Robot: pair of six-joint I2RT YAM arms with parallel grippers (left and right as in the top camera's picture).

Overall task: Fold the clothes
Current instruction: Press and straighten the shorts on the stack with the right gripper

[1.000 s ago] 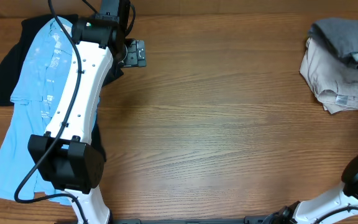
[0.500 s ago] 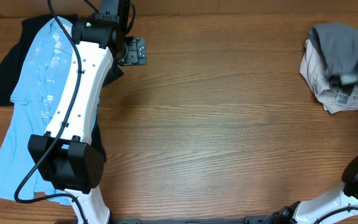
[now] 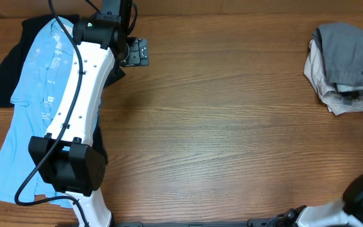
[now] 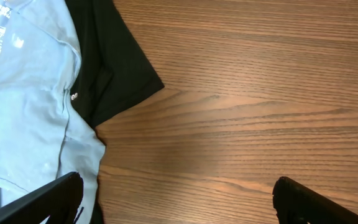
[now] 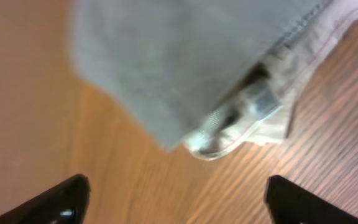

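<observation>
blue shirt (image 4: 23, 106), black shirt (image 4: 114, 68) beneath (wood table (image 4: 260, 112))

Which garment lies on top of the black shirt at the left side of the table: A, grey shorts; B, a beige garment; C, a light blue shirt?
C: the light blue shirt is spread over the black shirt, whose edges show around it.

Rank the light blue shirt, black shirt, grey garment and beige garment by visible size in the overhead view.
1. light blue shirt: clearly largest.
2 and 3. black shirt and grey garment: visible areas look alike, so unranked.
4. beige garment: only its edges show beneath the grey one.
</observation>
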